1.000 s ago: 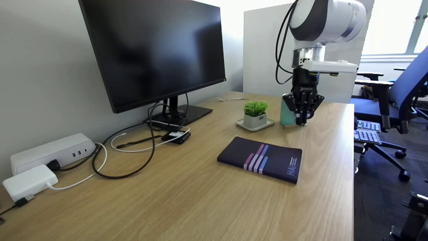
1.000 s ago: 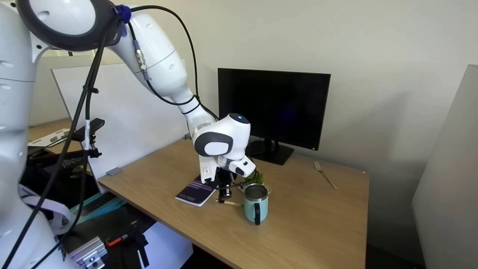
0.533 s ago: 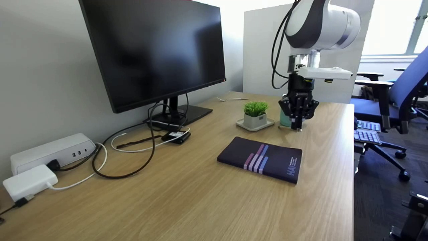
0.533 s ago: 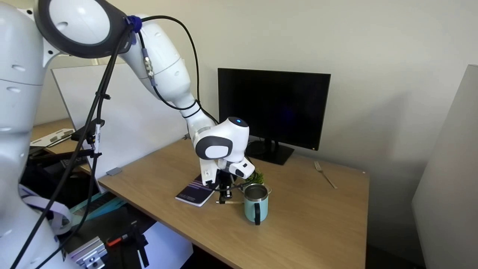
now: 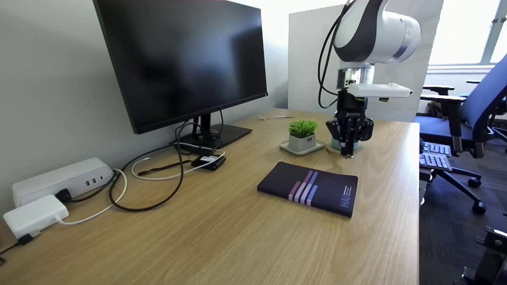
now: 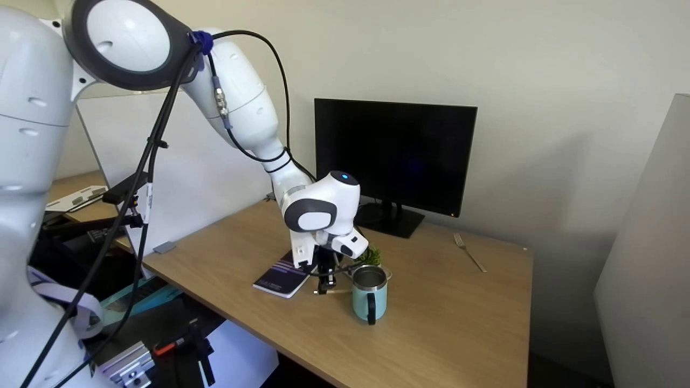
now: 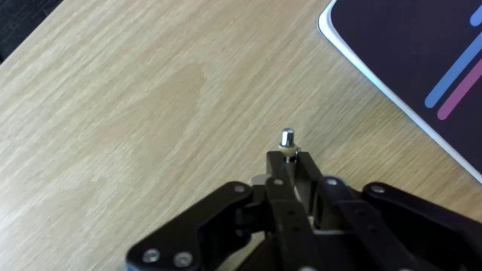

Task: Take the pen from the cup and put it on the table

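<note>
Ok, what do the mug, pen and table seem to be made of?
Mug: likely metal, smooth teal coating; its rim looks bare and silvery. Pen: tip gleams like polished metal; the pale barrel could be wood or plastic. Table: grain and soft sheen suggest wood, though possibly laminate.

Reads "HAI" on the dark notebook [image 5: 311, 188], lower right of centre in an exterior view; bears smaller print [image 5: 347, 191] alongside, illegible.

Monitor [image 6: 396, 156]: screen dark, on a black stand [image 6: 407, 222].
Plant [image 5: 302, 128]: green, in a pale pot [image 5: 302, 143] on a tray [image 5: 319, 146].
Notebook [image 5: 311, 188]: dark, flat, with coloured stripes.
Fork [image 6: 464, 248]: well apart from the notebook.
Chair [image 5: 484, 99]: blue, in an exterior view.
</note>
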Tool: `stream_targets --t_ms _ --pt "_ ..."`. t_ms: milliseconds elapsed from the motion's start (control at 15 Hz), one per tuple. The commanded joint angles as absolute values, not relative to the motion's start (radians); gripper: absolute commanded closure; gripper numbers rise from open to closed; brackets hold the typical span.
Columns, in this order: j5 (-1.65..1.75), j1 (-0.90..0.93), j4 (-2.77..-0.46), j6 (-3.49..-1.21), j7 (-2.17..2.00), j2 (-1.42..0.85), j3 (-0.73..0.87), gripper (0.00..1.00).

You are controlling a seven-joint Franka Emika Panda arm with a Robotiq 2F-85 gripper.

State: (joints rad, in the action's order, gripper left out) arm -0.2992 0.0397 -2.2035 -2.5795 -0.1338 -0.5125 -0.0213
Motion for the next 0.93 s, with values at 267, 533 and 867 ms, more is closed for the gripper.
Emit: stream_targets --t_ms 267,533,867 --pt "-0.227 0.077 -2.177 -2.569 -0.245 -0.518 0.000 0.39" --pt "-0.182 0.113 -2.159 -2.555 -0.328 -0.496 0.017 0.11" --pt "-0.130 0.148 -2.142 -2.517 -0.427 -0.437 0.041 0.00"
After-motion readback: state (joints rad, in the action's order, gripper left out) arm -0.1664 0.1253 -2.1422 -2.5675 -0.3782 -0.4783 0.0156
